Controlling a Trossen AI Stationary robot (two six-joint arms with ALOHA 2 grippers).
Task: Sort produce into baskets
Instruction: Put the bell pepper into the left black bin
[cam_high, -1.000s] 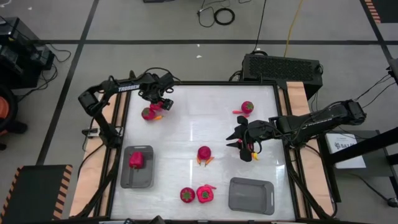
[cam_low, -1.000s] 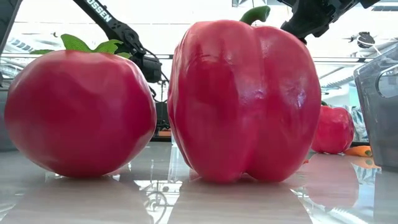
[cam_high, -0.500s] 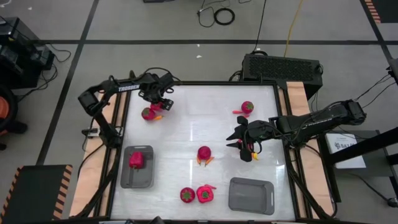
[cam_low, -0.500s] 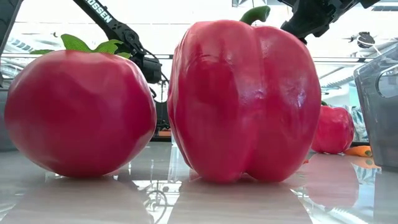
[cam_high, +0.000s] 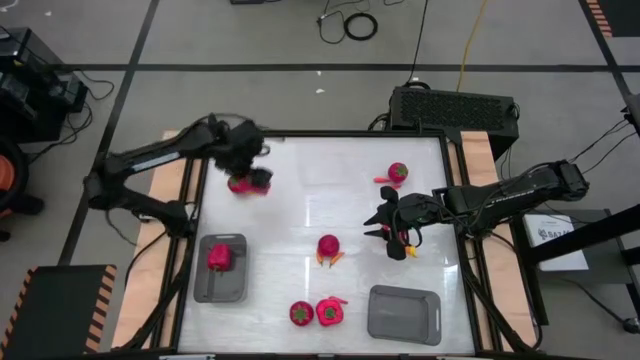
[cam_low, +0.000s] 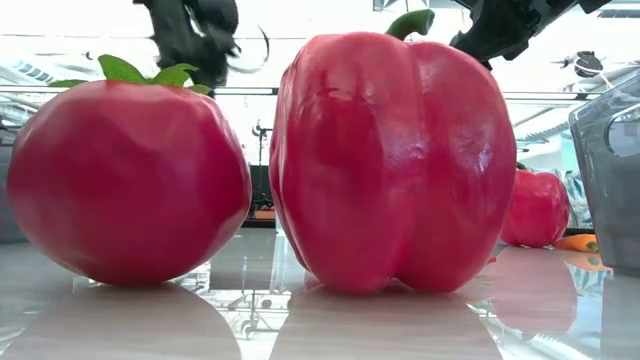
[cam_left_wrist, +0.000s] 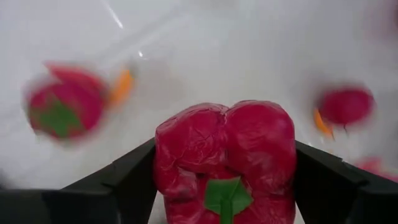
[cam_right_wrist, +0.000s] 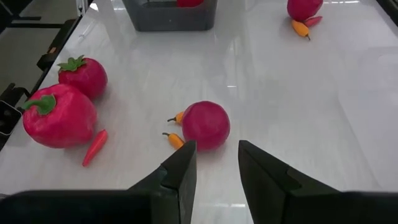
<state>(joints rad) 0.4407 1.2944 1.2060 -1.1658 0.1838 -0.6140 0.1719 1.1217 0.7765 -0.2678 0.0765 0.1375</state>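
My left gripper (cam_high: 248, 172) is at the table's far left, shut on a lumpy magenta-red pepper (cam_left_wrist: 225, 155) with a green top. My right gripper (cam_high: 393, 237) is open and empty at the right middle. Its fingers point at a round red piece (cam_right_wrist: 206, 125) with small orange pieces beside it, at the table's middle (cam_high: 328, 246). A pepper (cam_high: 218, 256) lies in the left grey bin (cam_high: 221, 285). The right grey bin (cam_high: 404, 314) holds nothing. A tomato (cam_high: 301, 313) and a pepper (cam_high: 330, 311) rest at the near edge. The clear tray does not show. My left gripper pinches the pepper between its two fingers, one on each lumpy side (cam_left_wrist: 163, 163). The fingers come from above. The pepper's green top (cam_left_wrist: 227, 196) faces the wrist camera. The pepper is clear of the table.
A tomato (cam_high: 397, 172) with small red pieces lies at the far right. A black box with a perforated top (cam_high: 452, 107) stands behind the table. In the low view the near tomato (cam_low: 125, 180) and pepper (cam_low: 390, 160) fill the picture.
My left arm has swung, its elbow going out toward the table's left. Its gripper has risen in the low view, and the pepper in it has come up with it.
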